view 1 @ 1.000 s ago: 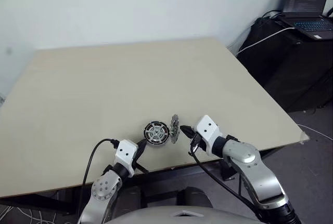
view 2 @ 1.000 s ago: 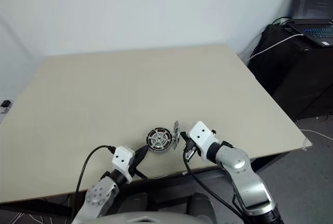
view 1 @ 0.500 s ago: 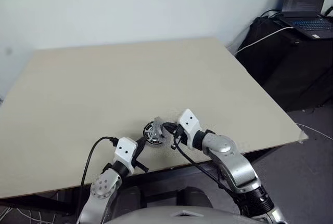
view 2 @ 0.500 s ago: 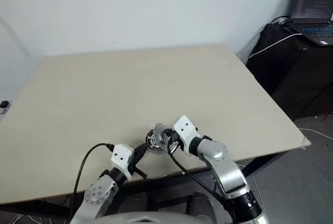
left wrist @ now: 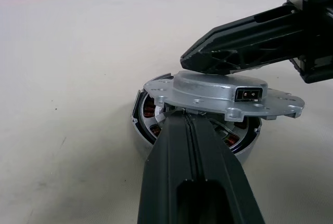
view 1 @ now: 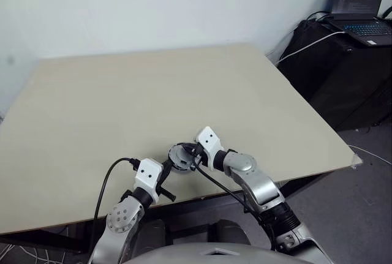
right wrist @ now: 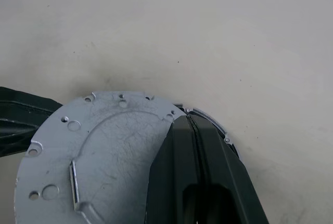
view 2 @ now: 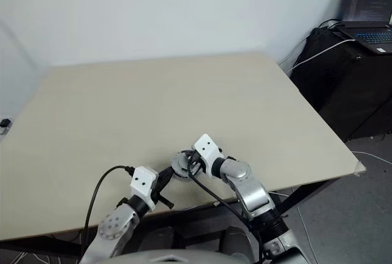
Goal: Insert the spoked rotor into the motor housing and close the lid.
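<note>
1. The table (view 1: 122, 86) lies bare across the frame's upper and middle parts.
2. At lower centre, both grippers crowd the lid (left wrist: 218, 91) resting tilted over the motor housing (left wrist: 151, 130).
3. A laptop (view 1: 361, 7) stands on a black stand at the upper right.

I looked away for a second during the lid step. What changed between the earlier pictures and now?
The right gripper swung left, carrying the lid from upright beside the motor housing to lying nearly flat on top of it, not yet seated. It stays shut over the lid's top. The left gripper stayed shut at the housing's near side; the housing kept its place on the table.
</note>
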Controlling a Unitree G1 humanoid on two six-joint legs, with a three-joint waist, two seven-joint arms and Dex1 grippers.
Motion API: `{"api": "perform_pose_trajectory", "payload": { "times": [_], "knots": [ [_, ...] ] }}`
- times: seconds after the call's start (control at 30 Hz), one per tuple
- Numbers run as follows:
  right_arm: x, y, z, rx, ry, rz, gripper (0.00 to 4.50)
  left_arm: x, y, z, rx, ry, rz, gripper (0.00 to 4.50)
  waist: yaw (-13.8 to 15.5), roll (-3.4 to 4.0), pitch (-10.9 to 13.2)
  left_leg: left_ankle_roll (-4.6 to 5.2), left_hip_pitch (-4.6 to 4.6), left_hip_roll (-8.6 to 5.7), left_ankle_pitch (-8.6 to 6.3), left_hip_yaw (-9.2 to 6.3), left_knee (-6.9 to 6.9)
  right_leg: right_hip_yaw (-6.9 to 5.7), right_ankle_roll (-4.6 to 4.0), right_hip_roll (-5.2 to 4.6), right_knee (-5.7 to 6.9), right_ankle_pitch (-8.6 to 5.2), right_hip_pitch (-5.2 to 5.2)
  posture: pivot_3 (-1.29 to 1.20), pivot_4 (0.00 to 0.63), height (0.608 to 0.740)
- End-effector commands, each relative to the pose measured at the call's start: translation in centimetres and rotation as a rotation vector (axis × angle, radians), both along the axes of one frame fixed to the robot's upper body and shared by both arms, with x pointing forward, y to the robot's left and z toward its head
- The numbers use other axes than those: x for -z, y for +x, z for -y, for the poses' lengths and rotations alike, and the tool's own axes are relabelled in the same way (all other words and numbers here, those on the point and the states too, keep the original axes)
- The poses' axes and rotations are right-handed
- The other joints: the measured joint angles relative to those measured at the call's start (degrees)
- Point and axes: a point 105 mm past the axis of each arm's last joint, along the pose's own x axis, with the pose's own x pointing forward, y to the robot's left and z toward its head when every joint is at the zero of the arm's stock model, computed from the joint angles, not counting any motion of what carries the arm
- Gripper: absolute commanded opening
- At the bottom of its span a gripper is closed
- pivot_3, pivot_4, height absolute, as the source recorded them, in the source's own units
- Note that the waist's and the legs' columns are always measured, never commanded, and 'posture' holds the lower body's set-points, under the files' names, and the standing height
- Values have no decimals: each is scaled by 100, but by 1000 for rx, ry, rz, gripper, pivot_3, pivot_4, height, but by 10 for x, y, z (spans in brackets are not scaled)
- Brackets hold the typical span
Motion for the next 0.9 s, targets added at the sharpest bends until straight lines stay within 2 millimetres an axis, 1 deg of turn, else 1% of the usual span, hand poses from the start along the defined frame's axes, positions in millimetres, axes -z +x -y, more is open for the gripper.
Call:
{"api": "perform_pose_trajectory", "payload": {
  "times": [0.03, 0.13, 0.23, 0.4, 0.57, 0.6, 0.67, 0.77, 0.9],
  "knots": [
    [-24, 3, 1, 1, 75, 73, 10, -20, 3, 2, 7, -25, 72, 0, 1, 1, 0, 0, 0, 0, 0, 0, 0, 1, 0, 0, 0, 0, 0, 0, 0, 740],
    [-30, 2, 5, 1, 84, 89, 10, -17, 0, 0, 10, -25, 57, 0, 1, 2, 1, 0, 0, 0, 0, 1, 0, 2, 0, 0, -1, 0, 0, 0, 0, 740],
    [-32, -1, 10, -1, 85, 91, 10, -11, -5, -1, 24, -28, 17, 0, 4, 3, 2, 0, 0, 0, 0, 0, 0, 2, 0, 0, -1, 0, 0, 0, 0, 740],
    [-35, -4, 11, -6, 86, 99, 10, -1, -12, -7, 52, -2, -27, 0, 2, 7, 4, -1, 0, 1, -1, 0, 0, 2, 0, -1, 0, 0, -2, 0, 0, 740],
    [-46, -8, 11, -18, 135, 120, 10, -2, -22, -14, 70, -33, -39, 0, 0, 8, 4, -3, 0, 1, -2, 0, -1, 3, 0, -1, -1, 0, -3, 0, 0, 740],
    [-47, -9, 12, -18, 140, 120, 10, -3, -24, -14, 76, -43, -42, 0, 1, 8, 5, -4, 0, 1, -3, 0, -1, 3, 0, -1, -1, 0, -4, 0, 0, 740],
    [-43, -12, 15, -26, 134, 100, 10, -3, -33, -15, 110, -66, -71, 0, 3, 8, 5, -6, -1, 1, -4, 0, -1, 4, 0, -2, -3, 0, -4, 0, 0, 740],
    [-32, -18, 17, -56, 116, 62, 606, -2, -44, -15, 150, -90, -106, 0, 7, 12, 8, -6, -1, 1, -4, 1, -1, 5, -1, -4, -4, 0, -4, 0, 0, 740],
    [-26, -23, 17, -73, 121, 37, 1922, -2, -45, -15, 155, -89, -109, 0, 4, 25, 16, -6, 0, 1, -5, 1, -1, 5, 0, -5, -3, -1, -4, 0, 0, 740]
  ]
}}
